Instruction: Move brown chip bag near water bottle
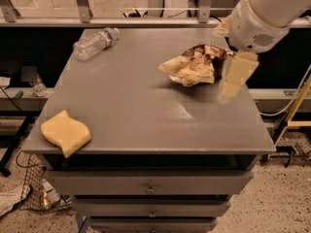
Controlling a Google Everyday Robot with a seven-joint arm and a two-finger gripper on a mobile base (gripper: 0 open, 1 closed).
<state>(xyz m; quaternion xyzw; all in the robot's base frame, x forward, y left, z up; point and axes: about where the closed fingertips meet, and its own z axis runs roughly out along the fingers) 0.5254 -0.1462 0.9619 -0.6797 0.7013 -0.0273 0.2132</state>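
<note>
Hanging over the right edge of the tabletop (146, 110), the gripper (235, 76) sits just beside the brown chip bag (194, 64) on its right side. It is fully open, and nothing shows it has hold of anything. Above it, the white arm (265, 13) reaches in from past the far-right corner.

The bag lies crumpled and flat-ish toward the far-right corner, its pale tan end pointing at the middle of the table and its dark end toward the right edge. The water bottle (95, 41) lies on its side at the far-left corner, well apart from the bag. A yellow sponge (65, 131) rests at the near-left corner, out of the way.

The step in hand looks like the approach to the grasp. To do it well, come down on a raised fold of the foil rather than a flat patch — wrinkled foil slips. Lift clear before crossing along the far edge, and set the bag down short of the bottle, which could roll if nudged.
</note>
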